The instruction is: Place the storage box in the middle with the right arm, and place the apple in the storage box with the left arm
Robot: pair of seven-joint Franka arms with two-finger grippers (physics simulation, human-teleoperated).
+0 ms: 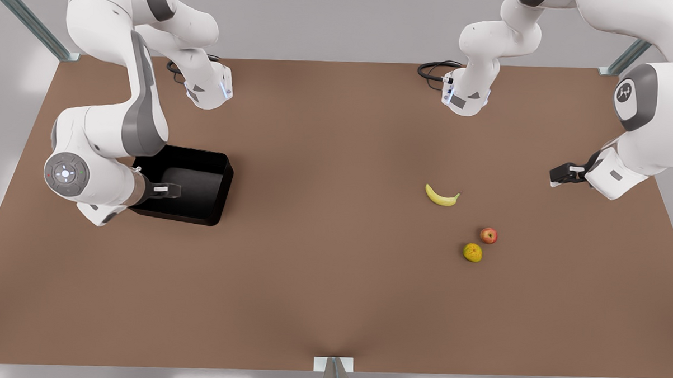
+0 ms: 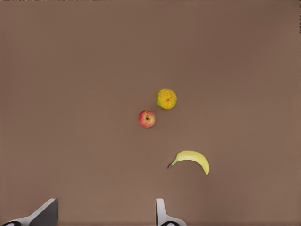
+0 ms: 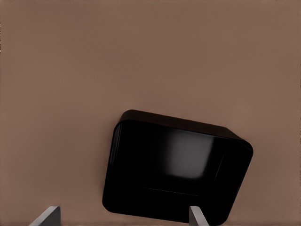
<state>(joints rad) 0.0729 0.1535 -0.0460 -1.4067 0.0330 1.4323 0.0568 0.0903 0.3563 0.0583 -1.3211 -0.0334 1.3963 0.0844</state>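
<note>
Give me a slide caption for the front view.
Start of task: right tool open above the storage box at the front view's left, left tool open, short of the apple.

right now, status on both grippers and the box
Right gripper open above storage box, at the front view's left. Left gripper open, apart from apple. Box empty.

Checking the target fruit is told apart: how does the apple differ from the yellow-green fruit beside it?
The apple is red with a yellowish blush and smooth; the yellow-green fruit is lumpy. The apple lies nearer the banana, the yellow-green fruit farther from it. Both are small, round, close together but apart on the table, and ungripped.
</note>
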